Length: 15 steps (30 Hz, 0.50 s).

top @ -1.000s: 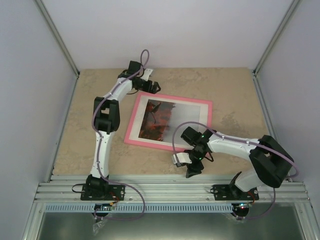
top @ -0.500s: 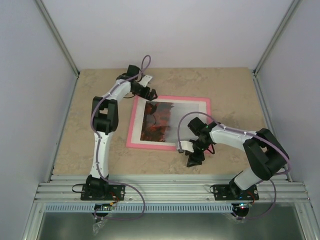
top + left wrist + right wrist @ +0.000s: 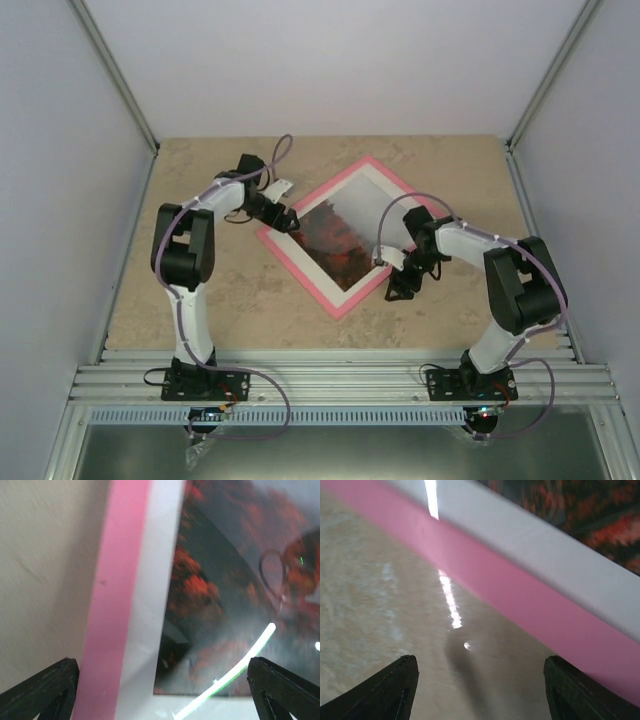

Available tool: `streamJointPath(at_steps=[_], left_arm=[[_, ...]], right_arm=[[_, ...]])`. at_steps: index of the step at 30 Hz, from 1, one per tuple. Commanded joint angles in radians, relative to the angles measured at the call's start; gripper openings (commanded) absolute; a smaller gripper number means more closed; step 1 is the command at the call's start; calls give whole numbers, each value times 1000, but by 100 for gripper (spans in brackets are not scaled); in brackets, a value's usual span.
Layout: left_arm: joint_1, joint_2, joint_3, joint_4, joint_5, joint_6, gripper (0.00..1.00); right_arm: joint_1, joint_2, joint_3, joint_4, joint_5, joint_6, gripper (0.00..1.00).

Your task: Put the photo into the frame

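The pink frame lies flat on the table, turned like a diamond. The red and dark photo shows inside it, within a white border. My left gripper is open over the frame's left corner. In the left wrist view the gripper spans the pink edge and the photo. My right gripper is open and empty beside the frame's lower right edge. In the right wrist view the gripper is over bare table, with the pink edge and the photo just beyond it.
The beige stone-look table is bounded by grey walls at the left, right and back. A metal rail runs along the near edge, where both arm bases are bolted.
The frame with the photo has turned counter-clockwise from nearly square-on to a diamond and shifted right. The left gripper moved down to its left corner. The right gripper moved up and right along its lower edge.
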State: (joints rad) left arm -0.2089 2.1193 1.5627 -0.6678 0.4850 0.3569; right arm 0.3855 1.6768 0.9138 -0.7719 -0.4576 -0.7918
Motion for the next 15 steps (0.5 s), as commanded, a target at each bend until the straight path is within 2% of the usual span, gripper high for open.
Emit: streamJointPath(at_steps=[1, 8, 15], left_arm=[[-17, -131, -190, -3, 110, 48, 93], [-18, -281, -456, 35, 165, 110, 92], [-24, -372, -566, -6, 232, 173, 90]], right_arm=[[-61, 94, 112, 51, -44, 26, 71], [-81, 189, 240, -3, -204, 50, 74], [-80, 222, 238, -25, -268, 34, 74]])
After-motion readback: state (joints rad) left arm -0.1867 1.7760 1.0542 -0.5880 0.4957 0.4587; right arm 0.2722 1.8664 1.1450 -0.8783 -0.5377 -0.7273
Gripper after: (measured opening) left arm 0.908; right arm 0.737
